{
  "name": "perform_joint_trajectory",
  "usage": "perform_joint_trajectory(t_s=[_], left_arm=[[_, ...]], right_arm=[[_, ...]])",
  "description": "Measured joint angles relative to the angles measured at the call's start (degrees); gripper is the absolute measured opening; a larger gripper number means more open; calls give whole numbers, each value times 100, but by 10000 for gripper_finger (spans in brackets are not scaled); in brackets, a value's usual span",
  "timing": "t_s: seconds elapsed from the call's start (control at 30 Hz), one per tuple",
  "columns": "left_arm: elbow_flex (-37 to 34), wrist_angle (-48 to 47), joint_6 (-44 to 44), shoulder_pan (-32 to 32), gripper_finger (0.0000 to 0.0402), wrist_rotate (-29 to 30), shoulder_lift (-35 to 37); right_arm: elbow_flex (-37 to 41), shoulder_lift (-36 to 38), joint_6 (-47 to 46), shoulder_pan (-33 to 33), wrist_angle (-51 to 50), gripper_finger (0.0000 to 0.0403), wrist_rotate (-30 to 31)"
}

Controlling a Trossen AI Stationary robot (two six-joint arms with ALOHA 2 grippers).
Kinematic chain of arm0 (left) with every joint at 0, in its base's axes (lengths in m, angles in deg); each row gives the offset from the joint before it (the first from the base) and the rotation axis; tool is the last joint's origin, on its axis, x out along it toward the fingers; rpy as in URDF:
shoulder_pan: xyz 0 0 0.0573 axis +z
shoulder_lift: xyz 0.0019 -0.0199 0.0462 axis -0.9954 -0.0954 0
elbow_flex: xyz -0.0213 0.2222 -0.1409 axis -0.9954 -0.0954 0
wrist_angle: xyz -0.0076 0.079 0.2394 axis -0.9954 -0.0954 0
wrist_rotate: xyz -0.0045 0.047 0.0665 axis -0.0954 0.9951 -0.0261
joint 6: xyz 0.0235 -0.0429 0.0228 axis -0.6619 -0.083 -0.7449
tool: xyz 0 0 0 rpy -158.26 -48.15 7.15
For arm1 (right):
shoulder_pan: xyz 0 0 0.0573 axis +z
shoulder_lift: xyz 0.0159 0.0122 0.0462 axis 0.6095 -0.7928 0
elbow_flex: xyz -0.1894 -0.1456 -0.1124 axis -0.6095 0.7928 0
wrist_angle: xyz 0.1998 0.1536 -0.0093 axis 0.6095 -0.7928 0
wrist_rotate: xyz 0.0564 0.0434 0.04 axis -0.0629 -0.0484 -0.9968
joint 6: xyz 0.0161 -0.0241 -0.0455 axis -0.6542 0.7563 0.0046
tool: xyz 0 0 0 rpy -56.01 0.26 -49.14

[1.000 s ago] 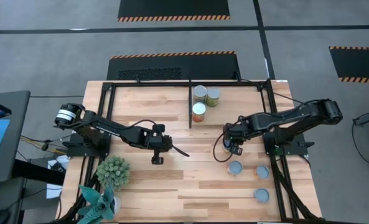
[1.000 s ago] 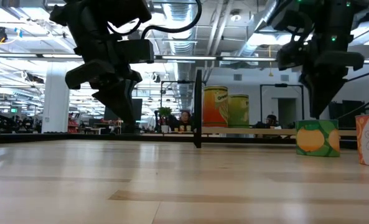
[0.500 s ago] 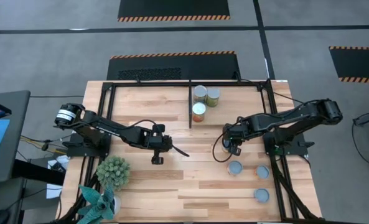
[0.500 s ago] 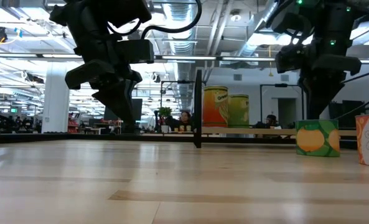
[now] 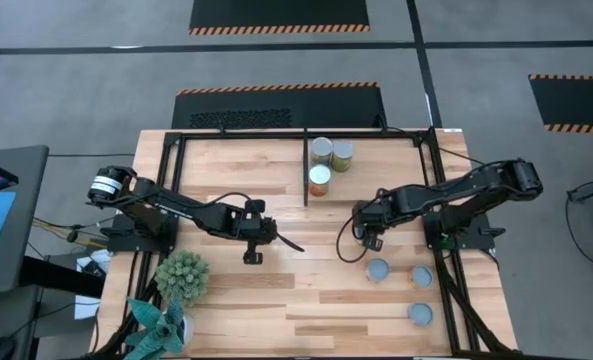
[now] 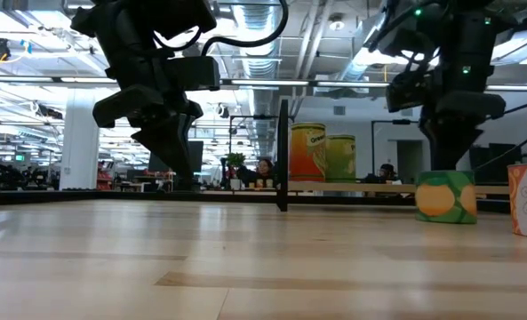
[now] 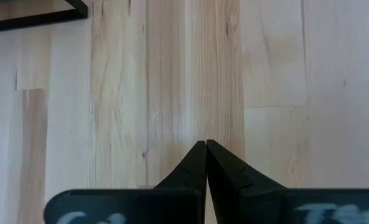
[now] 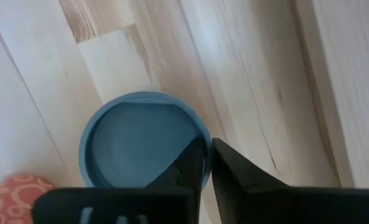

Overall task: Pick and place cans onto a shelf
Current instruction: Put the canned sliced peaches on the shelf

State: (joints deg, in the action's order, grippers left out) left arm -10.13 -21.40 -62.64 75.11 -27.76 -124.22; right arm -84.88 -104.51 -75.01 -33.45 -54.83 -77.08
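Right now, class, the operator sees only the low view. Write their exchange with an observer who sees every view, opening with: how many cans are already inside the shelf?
Observer: Three cans stand inside the shelf, all just right of its divider bar.
Operator: How many wait outside it?
Observer: From above, three loose cans show near the right arm's base. The right gripper hangs between them and the shelf.
Operator: Is the left gripper carrying anything?
Observer: No. The left gripper is shut on nothing, over bare table.
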Motion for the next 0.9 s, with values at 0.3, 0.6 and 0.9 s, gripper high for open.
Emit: perform_joint_trajectory(t_s=[0.3, 0.6, 0.9], left_arm=[[0, 0, -7, 0, 0, 2, 0], [0, -2, -73, 0, 0, 2, 0], [2, -2, -76, 0, 0, 3, 0]], right_arm=[[-314, -35, -65, -4, -4, 8, -210], [-1080, -20, 309, -269, -704, 5, 62], [-1260, -13, 1337, -1539, -1176, 5, 492]])
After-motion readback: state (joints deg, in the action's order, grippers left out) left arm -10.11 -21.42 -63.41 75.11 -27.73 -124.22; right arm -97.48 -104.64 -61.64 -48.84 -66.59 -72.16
